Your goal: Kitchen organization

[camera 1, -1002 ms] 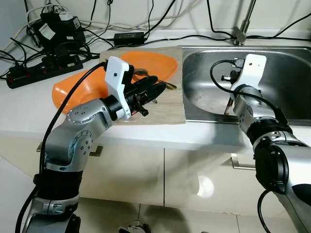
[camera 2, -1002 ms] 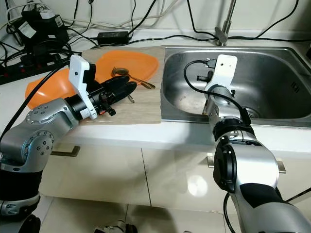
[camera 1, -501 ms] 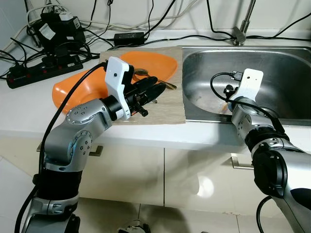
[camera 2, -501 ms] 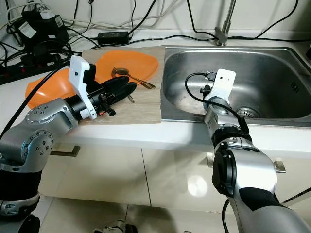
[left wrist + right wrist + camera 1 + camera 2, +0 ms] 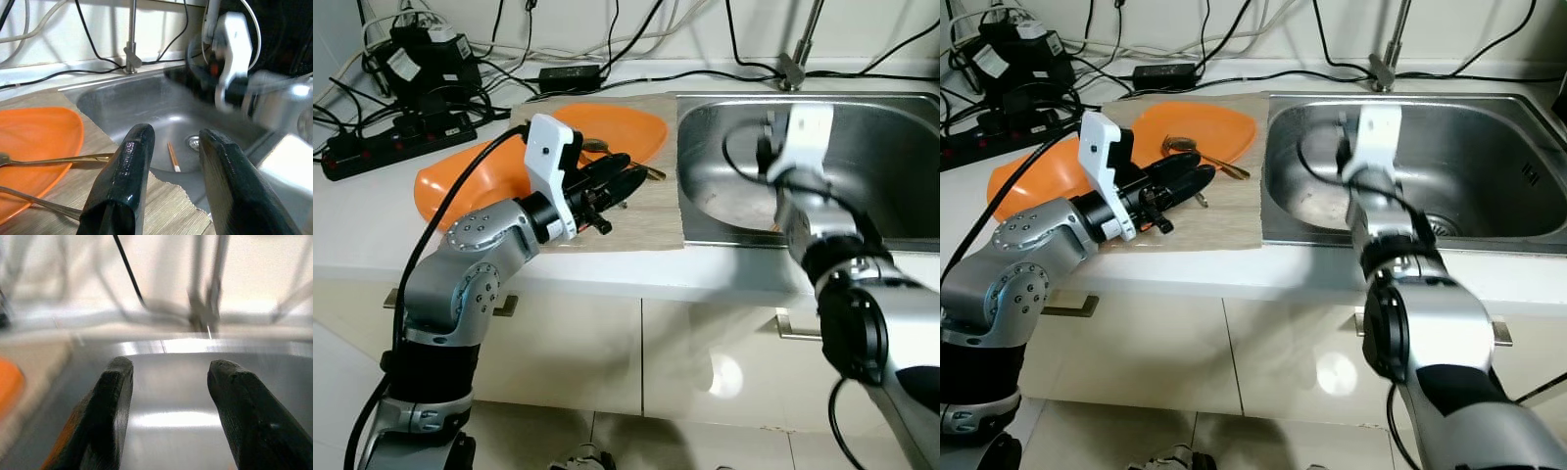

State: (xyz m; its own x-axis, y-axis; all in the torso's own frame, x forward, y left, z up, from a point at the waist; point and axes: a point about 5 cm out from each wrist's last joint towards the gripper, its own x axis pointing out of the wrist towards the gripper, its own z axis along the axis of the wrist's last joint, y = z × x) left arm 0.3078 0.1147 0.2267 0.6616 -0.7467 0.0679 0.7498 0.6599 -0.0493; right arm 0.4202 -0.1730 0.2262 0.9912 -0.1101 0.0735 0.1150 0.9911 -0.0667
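Two orange plates lie on a wooden mat left of the steel sink. A golden spoon rests on the nearer-sink plate, its handle reaching toward the mat. My left gripper hovers well above the mat beside that plate, open, nothing between its fingers. An orange stick with a white tip lies on the sink floor. My right arm's white wrist mount is blurred above the sink; the right gripper is open over the basin.
A tap stands behind the sink, and the drain sits in its floor. A power strip, chargers and many black cables crowd the counter's back left. The counter's front edge drops to white cabinets.
My right arm dipped toward the sink's front wall, then swung up and left over the basin, now blurred with motion. The left arm has held still.
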